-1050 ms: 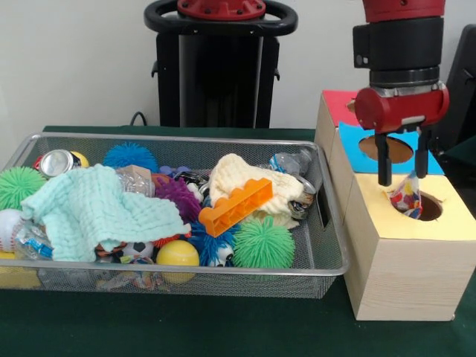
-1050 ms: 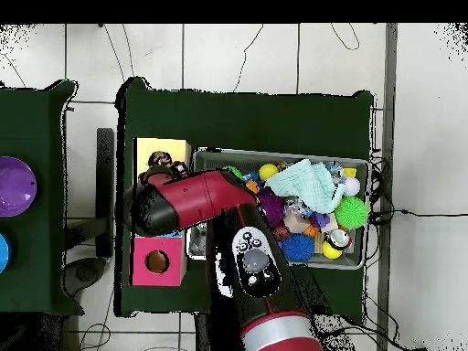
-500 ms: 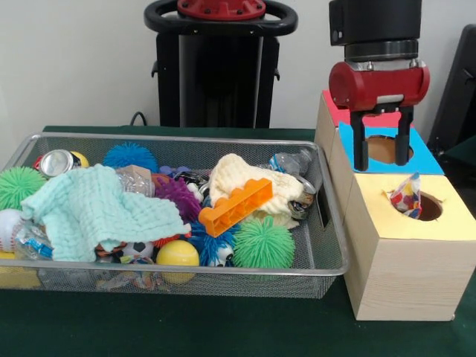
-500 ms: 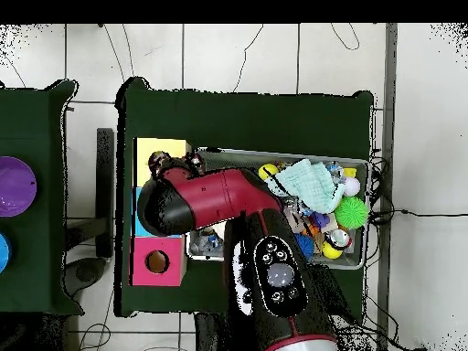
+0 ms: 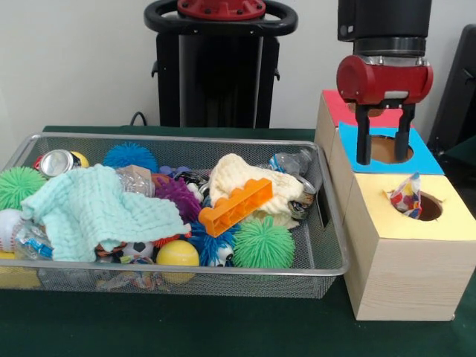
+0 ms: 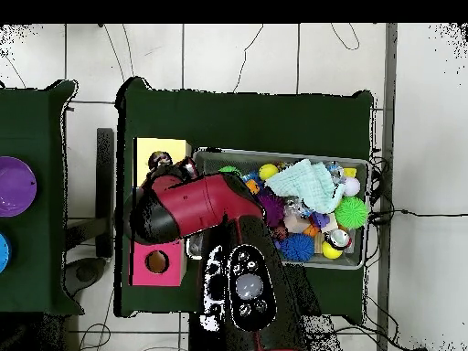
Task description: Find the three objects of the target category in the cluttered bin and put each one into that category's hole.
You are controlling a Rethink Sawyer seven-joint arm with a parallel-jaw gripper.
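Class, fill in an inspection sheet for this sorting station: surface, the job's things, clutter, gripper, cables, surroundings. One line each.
Surface: green-covered table carrying a wire bin and a wooden box.
Job's things: wooden sorting box with red, blue and yellow tops, each with a hole; patterned crumpled wrapper sticks out of the yellow top's hole.
Clutter: wire bin holds a mint cloth, orange brick, green spiky ball, yellow ball, can.
Gripper: gripper open, empty, above the blue top.
Cables: black cable behind the bin.
Surroundings: black pedestal, white wall.
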